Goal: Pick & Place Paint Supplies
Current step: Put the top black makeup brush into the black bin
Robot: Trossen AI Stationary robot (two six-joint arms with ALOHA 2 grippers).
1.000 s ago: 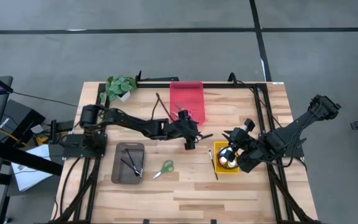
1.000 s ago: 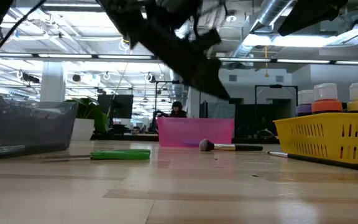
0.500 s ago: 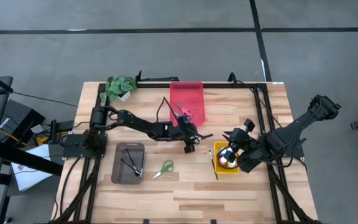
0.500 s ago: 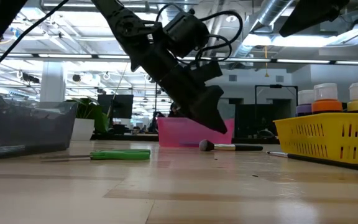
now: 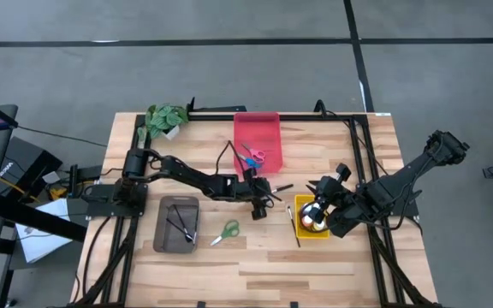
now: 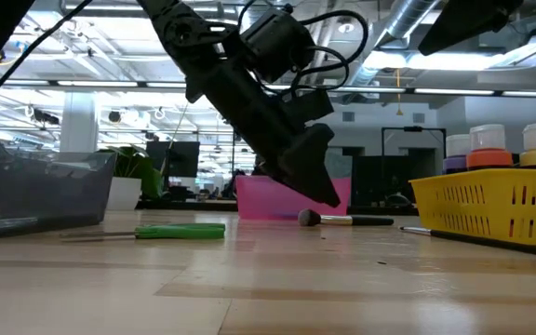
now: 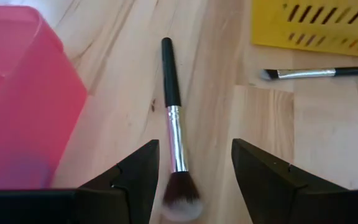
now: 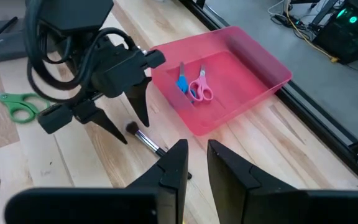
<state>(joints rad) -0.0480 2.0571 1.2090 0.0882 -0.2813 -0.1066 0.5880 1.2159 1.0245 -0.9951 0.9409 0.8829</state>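
A fluffy-headed brush [image 5: 276, 189] lies flat on the table between the red tray [image 5: 257, 128] and the yellow basket [image 5: 301, 233]. My left gripper [image 5: 258, 204] is open and hovers low over it. In the left wrist view the brush [image 7: 173, 118] has its head between my fingertips [image 7: 194, 180], untouched. In the low view the gripper [image 6: 319, 191] ends just above the brush [image 6: 342, 220]. Blue and pink scissors [image 5: 252, 156] lie in the red tray. Green scissors [image 5: 226, 231] lie on the table. My right gripper [image 5: 317, 212] waits over the basket's paint bottles [image 6: 487, 140], its fingers [image 8: 197, 165] a narrow gap apart.
A thin brush [image 5: 295, 229] lies beside the yellow basket's left wall, and also shows in the left wrist view [image 7: 316, 73]. A grey tray [image 5: 178, 224] holding dark brushes sits near left. A potted plant [image 5: 165, 118] stands at the far left corner.
My left arm has drawn back from over the red tray, uncovering the scissors in it. Its gripper has come down and slightly toward the near edge, and now hangs just above the fluffy brush. The right arm has kept still.
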